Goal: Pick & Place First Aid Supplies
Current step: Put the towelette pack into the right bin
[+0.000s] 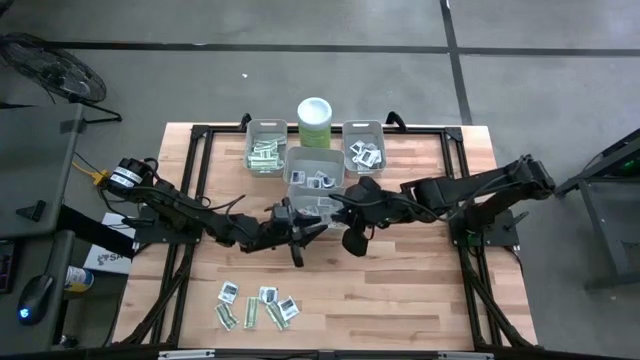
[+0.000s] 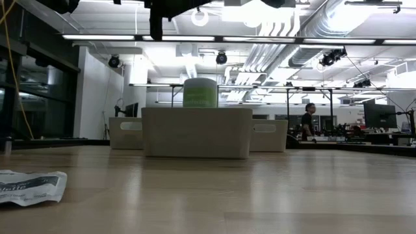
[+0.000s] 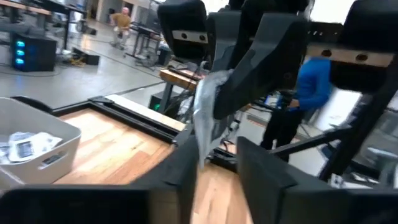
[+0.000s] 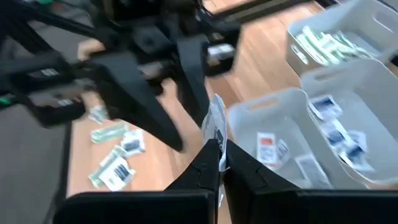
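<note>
Where the two dark arms meet above the middle grey plastic bin, a small white paper packet with dark print is pinched in the closed right gripper. The left gripper is held partly open around that packet, its fingers apart from it.

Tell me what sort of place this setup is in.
Likely a large open robotics lab or workshop: exposed ceiling ducts and strip lights, rows of workbenches with monitors behind the wooden table, and a person at a bench.
</note>
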Tool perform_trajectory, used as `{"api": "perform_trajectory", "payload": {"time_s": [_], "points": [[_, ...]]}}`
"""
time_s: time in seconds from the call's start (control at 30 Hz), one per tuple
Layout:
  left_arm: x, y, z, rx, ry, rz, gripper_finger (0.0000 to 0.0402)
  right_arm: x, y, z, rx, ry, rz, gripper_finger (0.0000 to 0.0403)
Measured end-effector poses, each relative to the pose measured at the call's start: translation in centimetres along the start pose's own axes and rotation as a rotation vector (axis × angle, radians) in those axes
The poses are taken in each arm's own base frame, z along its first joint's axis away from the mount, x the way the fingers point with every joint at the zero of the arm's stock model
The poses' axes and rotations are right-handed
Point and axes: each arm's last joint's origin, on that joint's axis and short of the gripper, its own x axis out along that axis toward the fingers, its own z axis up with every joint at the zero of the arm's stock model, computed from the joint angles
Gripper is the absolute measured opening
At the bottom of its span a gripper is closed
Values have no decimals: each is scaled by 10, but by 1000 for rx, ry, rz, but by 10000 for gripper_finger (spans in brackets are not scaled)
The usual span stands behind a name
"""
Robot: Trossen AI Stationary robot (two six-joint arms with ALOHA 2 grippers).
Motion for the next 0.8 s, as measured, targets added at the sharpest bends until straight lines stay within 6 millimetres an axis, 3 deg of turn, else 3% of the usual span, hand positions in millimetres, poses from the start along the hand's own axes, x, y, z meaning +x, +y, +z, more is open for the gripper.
{"api": "perform_trajectory", "payload": {"time_s": [0.13,0.27,0.57,0.8], "points": [[0,2,0,9,-4,50,170,-3,-13,-1,-1,54,-52,1],[-4,4,5,34,7,121,212,-11,-29,-2,-1,119,-120,1],[-20,9,36,35,16,181,223,-20,-95,1,-73,314,-335,0],[-30,15,38,-68,112,205,223,-6,-170,-3,-44,387,-346,0]]}}
